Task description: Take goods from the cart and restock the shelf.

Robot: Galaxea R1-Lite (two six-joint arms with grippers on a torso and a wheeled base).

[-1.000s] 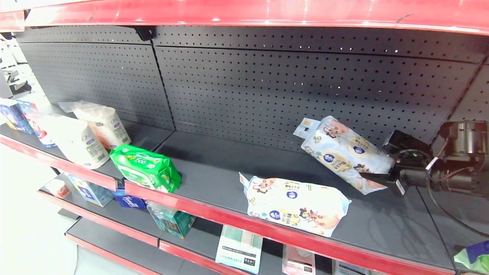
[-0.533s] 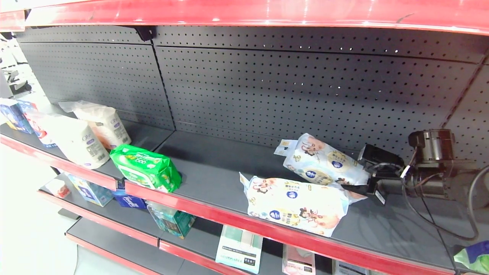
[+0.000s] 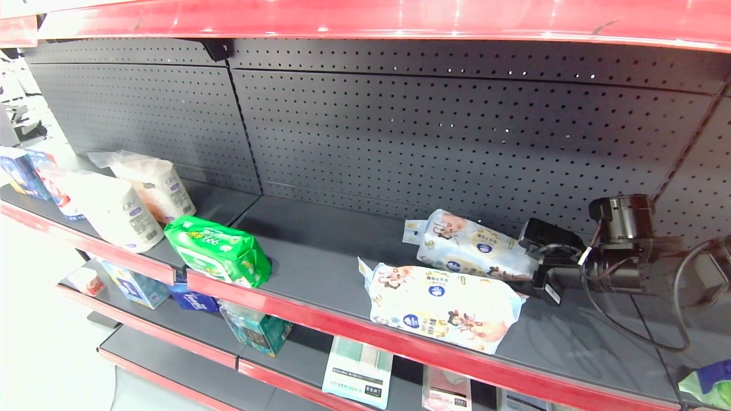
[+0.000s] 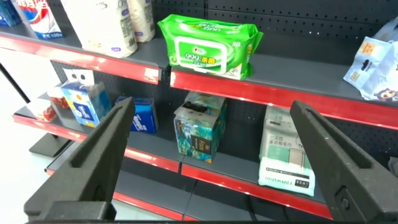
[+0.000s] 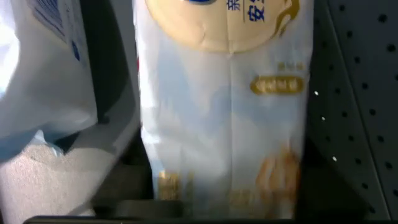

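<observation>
A pale blue cartoon-print wipes pack [image 3: 468, 248] lies low on the dark shelf [image 3: 320, 245], close to the pegboard back. My right gripper [image 3: 522, 274] is opening around its right end. The right wrist view has this pack [image 5: 224, 106] running out from between the fingers. A second pack of the same kind [image 3: 440, 305] lies in front of it at the shelf's red edge, its corner [image 5: 43, 74] beside the first pack. My left gripper [image 4: 208, 180] hangs open with nothing in it, in front of the lower shelves, below a green wipes pack [image 4: 208, 46].
The green wipes pack [image 3: 220, 249] sits at the shelf front left of centre. White rolls [image 3: 123, 214] stand further left. Boxes and packs fill the lower shelves [image 3: 254, 331]. Bare shelf lies between the green pack and the cartoon packs.
My right gripper has carried the pack down and to the left, from tilted in the air to lying low on the shelf behind the front pack.
</observation>
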